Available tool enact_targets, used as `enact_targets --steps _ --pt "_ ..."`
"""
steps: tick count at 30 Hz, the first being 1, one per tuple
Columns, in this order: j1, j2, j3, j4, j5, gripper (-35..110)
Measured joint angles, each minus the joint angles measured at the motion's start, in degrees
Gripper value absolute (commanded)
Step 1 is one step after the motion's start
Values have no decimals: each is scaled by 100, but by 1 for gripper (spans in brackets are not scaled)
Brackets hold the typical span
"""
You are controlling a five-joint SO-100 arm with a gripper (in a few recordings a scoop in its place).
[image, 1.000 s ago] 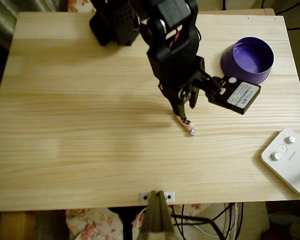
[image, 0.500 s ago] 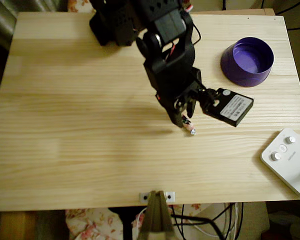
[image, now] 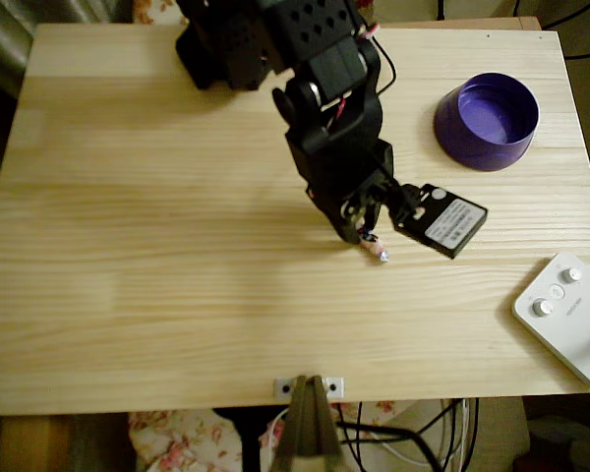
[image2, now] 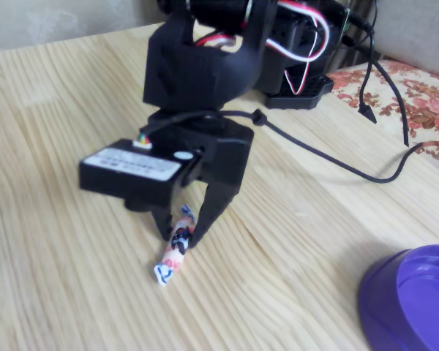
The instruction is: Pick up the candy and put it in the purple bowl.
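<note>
Since a second ago my black two-finger gripper (image2: 181,232) has dropped and pinched shut on the small pink-orange wrapped candy (image2: 175,251), mid-table. Step: grasp. Next: lift, carry far-right to the glossy purple plastic bowl (image: 488,120).

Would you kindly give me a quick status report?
End effector closed on candy, candy tilted, lower end at the table. Purple bowl empty. Path to bowl looks clear.
</note>
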Motion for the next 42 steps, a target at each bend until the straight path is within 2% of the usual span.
enact_targets --steps 12,26,34,42 --pt "-18 264 -35 316 272 -1" --pt "220 3841 976 2215 510 -1" --pt "-562 6627 1775 2909 -255 -1" --pt "-1863 7260 1775 3085 -554 -1"
